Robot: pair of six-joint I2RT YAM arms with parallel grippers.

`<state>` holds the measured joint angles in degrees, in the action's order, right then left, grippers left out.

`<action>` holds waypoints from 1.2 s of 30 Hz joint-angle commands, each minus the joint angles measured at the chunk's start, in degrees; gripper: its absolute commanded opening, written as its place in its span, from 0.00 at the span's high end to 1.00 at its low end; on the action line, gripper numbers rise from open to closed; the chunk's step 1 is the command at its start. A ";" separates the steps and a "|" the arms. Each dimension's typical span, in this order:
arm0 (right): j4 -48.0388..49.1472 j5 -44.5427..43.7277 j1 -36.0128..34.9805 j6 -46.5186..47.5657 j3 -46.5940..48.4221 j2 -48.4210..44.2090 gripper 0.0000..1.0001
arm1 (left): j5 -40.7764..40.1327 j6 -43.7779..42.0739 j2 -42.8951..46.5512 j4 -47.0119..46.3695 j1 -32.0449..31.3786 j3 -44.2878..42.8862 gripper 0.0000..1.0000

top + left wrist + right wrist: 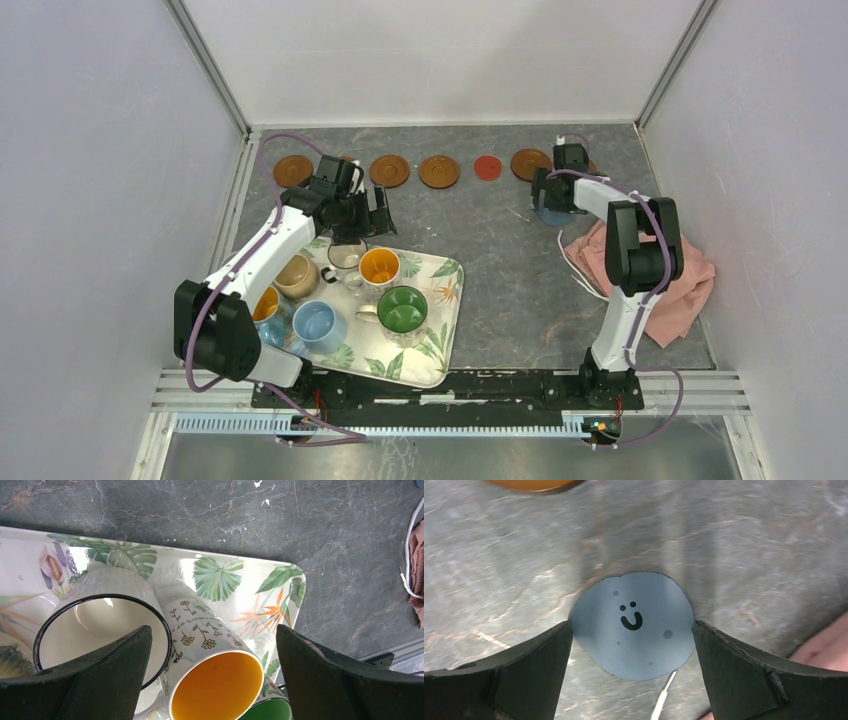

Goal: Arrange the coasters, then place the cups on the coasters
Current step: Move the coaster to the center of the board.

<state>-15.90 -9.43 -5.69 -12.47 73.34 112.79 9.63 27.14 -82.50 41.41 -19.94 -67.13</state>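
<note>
Brown wooden coasters [389,170] and a small red coaster [487,167] lie in a row along the back of the table. A grey-blue coaster [649,650] with a smiley face is held just above the table. My right gripper [631,625] holds it, with one fingertip at each side of its edge. Several cups stand on the leaf-print tray [440,270]: orange-inside floral [215,690], cream with a dark rim [95,630], green-inside [402,310], tan [296,275] and light blue [319,325]. My left gripper [214,630] hangs open above the cream and orange-inside cups, holding nothing.
A crumpled pink cloth [660,270] with a white cord lies at the right, beside the right arm. White walls with metal rails close in the table on three sides. The tray takes up the near left.
</note>
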 commanded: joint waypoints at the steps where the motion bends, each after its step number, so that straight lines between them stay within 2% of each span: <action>1: -4.25 -5.79 4.76 -1.16 1.74 1.48 0.04 | 1.63 -3.65 1.22 -1.72 0.40 -0.01 0.00; 7: -5.12 -4.85 10.57 -3.75 4.32 3.32 0.04 | 1.92 -3.91 1.11 -1.75 0.36 -0.28 0.00; 19: -8.05 -4.55 17.50 -7.60 13.71 9.49 0.04 | 1.83 -4.15 1.30 -1.74 0.49 -0.18 0.00; 29: -9.80 -4.52 20.46 -9.31 18.89 13.26 0.04 | 1.35 -4.43 1.39 -1.73 0.71 -0.37 0.00; 36: -11.31 -3.16 21.35 -10.27 26.83 17.64 0.05 | 1.21 -4.58 1.20 -1.62 0.80 -0.37 0.00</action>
<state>-25.76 -13.23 14.76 -20.95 95.96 126.76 10.63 27.09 -82.48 41.39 -19.57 -67.13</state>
